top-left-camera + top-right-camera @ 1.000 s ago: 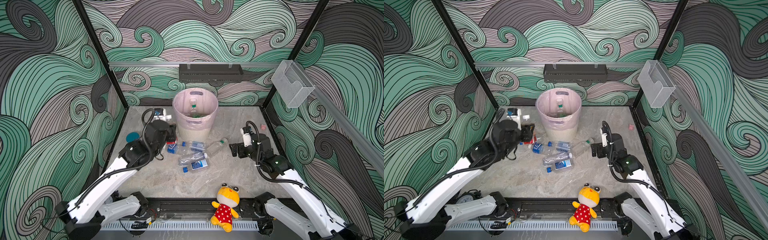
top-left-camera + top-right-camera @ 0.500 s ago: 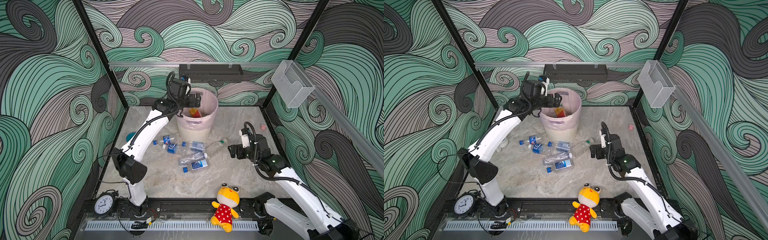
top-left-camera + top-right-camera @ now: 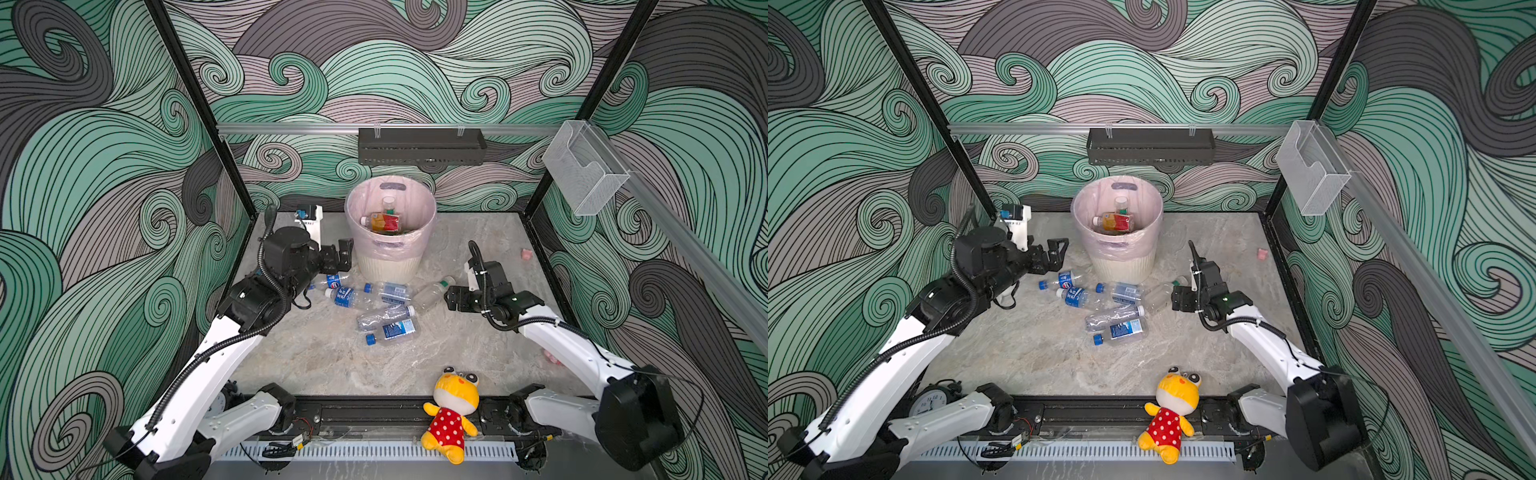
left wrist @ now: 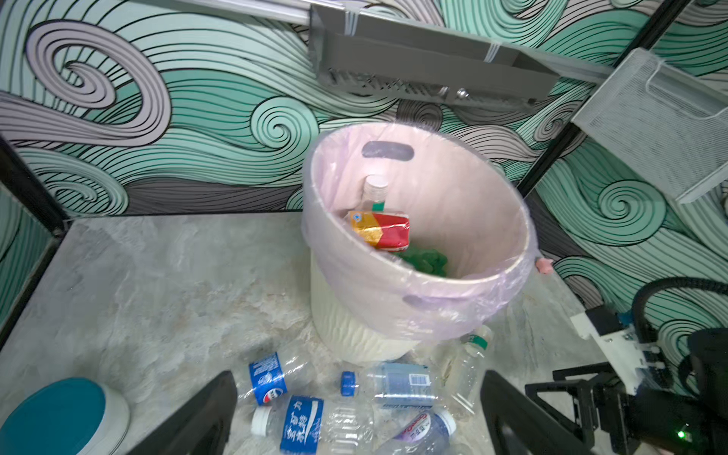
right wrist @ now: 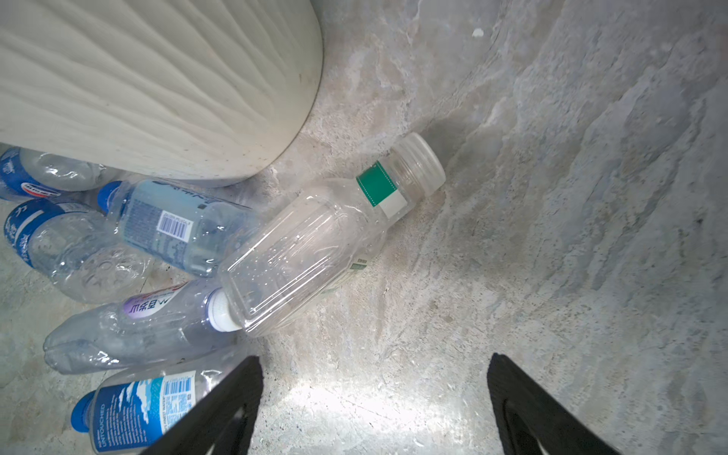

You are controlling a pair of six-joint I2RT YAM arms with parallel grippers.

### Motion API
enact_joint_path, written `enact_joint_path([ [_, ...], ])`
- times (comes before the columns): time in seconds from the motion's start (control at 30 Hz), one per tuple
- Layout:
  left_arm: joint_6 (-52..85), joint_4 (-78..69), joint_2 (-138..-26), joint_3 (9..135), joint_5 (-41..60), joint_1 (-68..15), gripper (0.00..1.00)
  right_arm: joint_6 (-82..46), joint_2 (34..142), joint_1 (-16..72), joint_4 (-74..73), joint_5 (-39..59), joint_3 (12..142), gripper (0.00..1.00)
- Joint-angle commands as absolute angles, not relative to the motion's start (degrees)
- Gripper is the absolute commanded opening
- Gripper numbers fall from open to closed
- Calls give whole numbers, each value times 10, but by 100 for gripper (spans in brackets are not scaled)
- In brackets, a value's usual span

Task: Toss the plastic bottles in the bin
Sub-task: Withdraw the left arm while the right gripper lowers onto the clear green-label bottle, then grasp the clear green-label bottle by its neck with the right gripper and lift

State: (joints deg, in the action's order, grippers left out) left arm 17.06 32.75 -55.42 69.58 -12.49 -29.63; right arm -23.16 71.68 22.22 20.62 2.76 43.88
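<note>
A few plastic bottles (image 3: 384, 221) lie in the round cream ribbed bin (image 3: 390, 266); six clear bottles (image 3: 386, 318) remain beside it. Both the left hand (image 3: 343, 254) and right hand (image 3: 451, 299) gape empty.

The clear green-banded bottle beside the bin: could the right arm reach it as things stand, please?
Probably yes. The right gripper is open and faces the green-banded bottle, with bare table between; only its base seems to touch a white-capped bottle.
</note>
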Motion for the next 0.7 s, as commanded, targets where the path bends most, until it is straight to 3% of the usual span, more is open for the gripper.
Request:
enact_joint_path([
  [0.0,177,364,-511,644,-170,-292,98,-293,746,230,150,38,460,89],
  [0.47,206,445,-351,520,-210,-290,98,-334,922,263,102,18,525,91],
  [0.67,205,460,-335,512,-217,-290,98,-305,951,260,136,-8,542,82],
])
